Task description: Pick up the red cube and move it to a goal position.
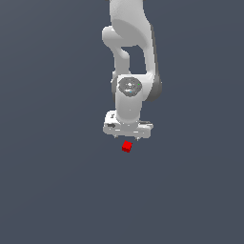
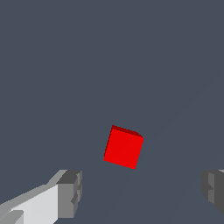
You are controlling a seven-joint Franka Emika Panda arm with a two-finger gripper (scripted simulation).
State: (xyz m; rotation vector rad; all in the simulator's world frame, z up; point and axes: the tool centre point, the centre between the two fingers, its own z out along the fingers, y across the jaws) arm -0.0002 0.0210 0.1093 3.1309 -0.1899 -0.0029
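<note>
The red cube [image 1: 127, 147] is small and bright and lies on the dark grey floor, turned slightly askew. My white gripper [image 1: 127, 138] hangs just above it, pointing down, with its short fingertips barely showing under the hand. In the wrist view the red cube [image 2: 124, 147] lies between and beyond the two grey fingers [image 2: 70, 192], which stand far apart, wider than the cube. Nothing sits between them, so the gripper [image 2: 142, 190] is open.
The white arm [image 1: 131, 62] rises from the gripper to the top of the exterior view. A plain dark grey surface [image 1: 57, 181] fills everything around the cube.
</note>
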